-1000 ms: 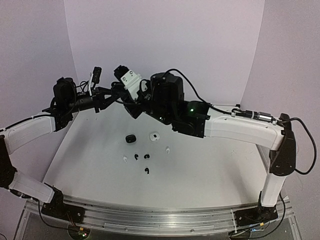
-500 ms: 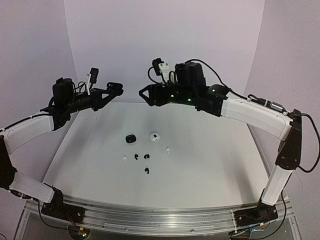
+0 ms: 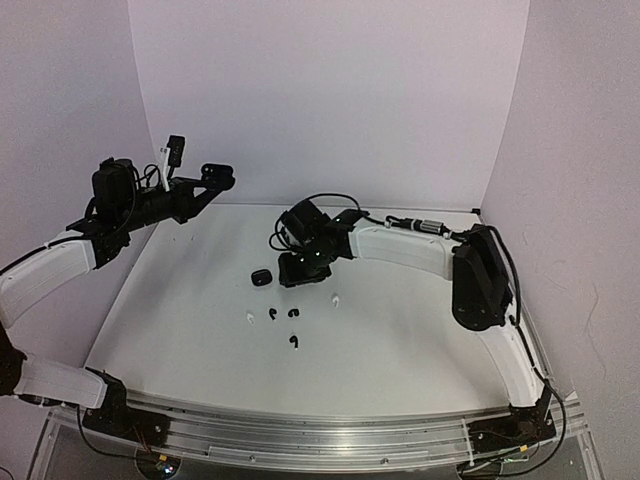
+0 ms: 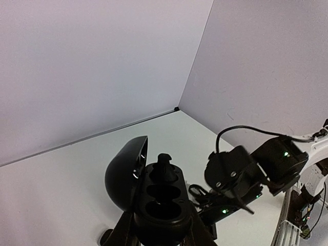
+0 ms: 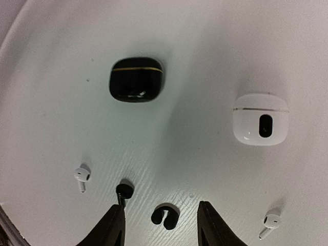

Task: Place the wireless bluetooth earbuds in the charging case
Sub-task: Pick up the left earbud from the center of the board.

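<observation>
1. We see the left gripper point(image 3: 218, 177) raised well above the table point(image 5: 205, 51), clamped on the base of the open black case point(image 4: 161, 205). Its lid is swung back, one black bud point(image 4: 164, 163) sits in the far well, and the wells nearer the camera look empty.
2. The right gripper point(image 5: 160, 212) hangs low over the loose earbuds with its jaws apart and nothing held. A curled black bud point(image 5: 165, 216) lies just ahead, between its fingers point(image 5: 114, 225).
3. Another black bud point(image 5: 123, 190) lies just beside the left finger. Two white buds point(image 5: 82, 176) point(image 5: 270, 221) lie farther out to either side, and a third black bud point(image 3: 293, 341) lies nearer the arm bases.
4. A closed black case point(image 5: 136, 79) and a white case point(image 5: 260, 119) rest on the table beyond the buds, apart from each other.
5. We judge the buds to be very light, rigid and glossy, so they are likely to skid or squirt out under a pinch.
6. We would take the curled bud across its thicker body with the fingers squared to it and close gently. We would leave the end that enters the well free.
7. The neighbouring black bud is close enough to get nudged, so we would centre the jaws first.
</observation>
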`<state>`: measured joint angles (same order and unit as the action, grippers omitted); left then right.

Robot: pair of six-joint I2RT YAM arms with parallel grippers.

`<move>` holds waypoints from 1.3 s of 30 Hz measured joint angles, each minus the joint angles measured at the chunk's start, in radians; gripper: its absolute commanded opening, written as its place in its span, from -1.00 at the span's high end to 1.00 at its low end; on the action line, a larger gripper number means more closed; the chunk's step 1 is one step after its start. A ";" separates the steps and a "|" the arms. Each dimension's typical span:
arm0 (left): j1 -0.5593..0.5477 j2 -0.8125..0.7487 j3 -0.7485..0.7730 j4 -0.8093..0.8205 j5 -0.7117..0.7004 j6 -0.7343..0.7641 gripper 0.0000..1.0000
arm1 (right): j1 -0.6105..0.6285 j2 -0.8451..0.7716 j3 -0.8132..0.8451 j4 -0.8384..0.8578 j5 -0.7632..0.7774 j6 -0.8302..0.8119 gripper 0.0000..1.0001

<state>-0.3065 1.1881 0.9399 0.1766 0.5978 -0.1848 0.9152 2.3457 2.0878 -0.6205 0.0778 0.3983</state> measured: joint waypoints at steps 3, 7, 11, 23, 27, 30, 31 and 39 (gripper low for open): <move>0.000 -0.003 -0.003 -0.003 0.001 0.000 1.00 | 0.011 0.066 0.036 -0.058 0.035 0.032 0.14; 0.000 -0.003 -0.005 -0.003 0.003 -0.007 1.00 | 0.024 0.122 0.062 -0.113 0.076 0.055 0.23; 0.000 -0.003 -0.006 -0.003 0.004 -0.008 1.00 | 0.038 0.157 0.100 -0.130 0.080 0.060 0.31; 0.000 -0.003 -0.006 -0.003 0.010 -0.007 1.00 | 0.050 0.159 0.102 -0.138 0.117 0.075 0.53; 0.000 -0.003 -0.006 -0.003 0.011 -0.007 1.00 | 0.050 0.159 0.099 -0.138 0.123 0.079 0.58; 0.000 -0.003 -0.006 -0.003 0.011 -0.007 1.00 | 0.050 0.159 0.086 -0.138 0.128 0.079 0.59; 0.000 -0.003 -0.006 -0.003 0.012 -0.007 1.00 | 0.050 0.159 0.082 -0.138 0.129 0.078 0.59; 0.000 -0.003 -0.006 -0.003 0.013 -0.007 1.00 | 0.051 0.159 0.066 -0.136 0.128 0.075 0.61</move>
<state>-0.3065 1.1847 0.9340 0.1741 0.6109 -0.1917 0.9660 2.5046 2.1536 -0.7562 0.2058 0.4734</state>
